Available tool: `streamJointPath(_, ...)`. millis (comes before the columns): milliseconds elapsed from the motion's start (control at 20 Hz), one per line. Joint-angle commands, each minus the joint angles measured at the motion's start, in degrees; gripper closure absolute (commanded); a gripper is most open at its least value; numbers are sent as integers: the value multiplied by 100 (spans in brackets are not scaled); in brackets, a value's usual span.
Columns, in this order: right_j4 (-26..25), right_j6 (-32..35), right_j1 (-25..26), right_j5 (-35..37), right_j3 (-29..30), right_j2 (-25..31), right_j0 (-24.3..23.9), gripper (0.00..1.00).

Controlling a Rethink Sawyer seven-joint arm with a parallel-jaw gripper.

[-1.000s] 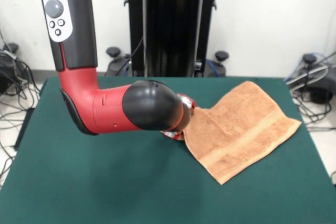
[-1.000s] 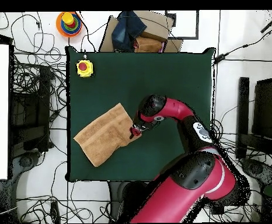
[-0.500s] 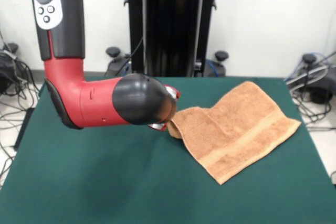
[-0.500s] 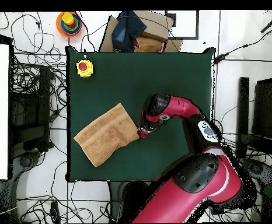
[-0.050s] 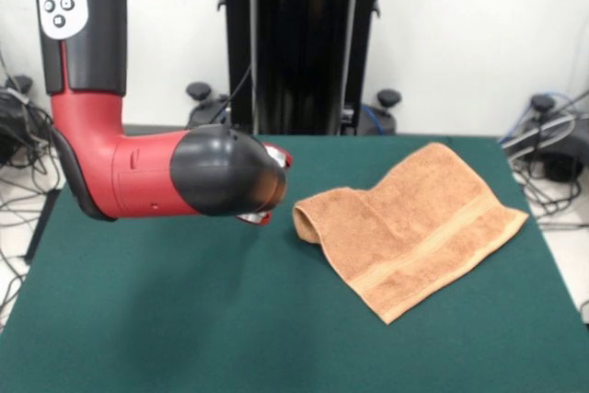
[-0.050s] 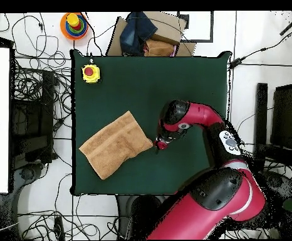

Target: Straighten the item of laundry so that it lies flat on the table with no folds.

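Dark green table [image 5: 184,319] filling most of the front view, wide and bare on the near left. From overhead, the same green rectangle [image 6: 192,75], with cables sprawled all over the floor round it.

Red and black arm [image 5: 138,172] dropping in on the left, bent at the elbow, black rounded joint swinging toward the middle of the table. From overhead [image 6: 205,119], curving up from the bottom edge and hooking back toward the centre.

Orange-tan towel [image 5: 414,223] on the right half in the front view, lying at a slant, far corner close to the table's far right edge, near corner pointing at the camera. Pale woven stripe crossing near the lower right end. Left end rolled over on itself into a soft fold, so not flat there. From overhead [image 6: 114,144], on the left half, turned like a diamond.

Gripper [image 5: 262,213] tucked low behind the black joint, just left of the folded end, apart from the cloth. From overhead [image 6: 159,143], right beside the towel's right-hand corner with a sliver of green showing between. Jaws mostly hidden by the wrist in both views: cannot tell how far open, nothing seen in them.

Yellow box with red button [image 6: 90,73] in the table's far left corner overhead.
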Motion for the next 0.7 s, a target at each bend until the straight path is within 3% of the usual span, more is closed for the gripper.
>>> streamJointPath(50,-380,-961,149,214,-409,-210,56,0)
streamJointPath(400,-72,-154,323,-634,120,-97,19,0)
streamJointPath(700,47,55,335,-791,303,-66,15,0)
